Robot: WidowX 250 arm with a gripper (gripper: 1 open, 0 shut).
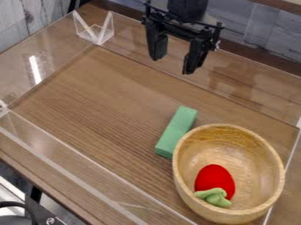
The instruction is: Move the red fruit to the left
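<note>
Wooden table (94, 97) | red fruit (214, 181) in bowl (265, 149) | hand (174, 54) well apart, open

Green block (178, 132) touching wooden bowl (261, 145) rim, apparently; both on wooden table (94, 97).

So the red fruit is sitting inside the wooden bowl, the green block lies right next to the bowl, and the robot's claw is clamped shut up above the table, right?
Almost. The gripper is open, not clamped shut: the camera view shows its fingers spread apart and holding nothing above the table. The rest holds: the red fruit sits inside the wooden bowl, and the green block lies right next to it.
</note>
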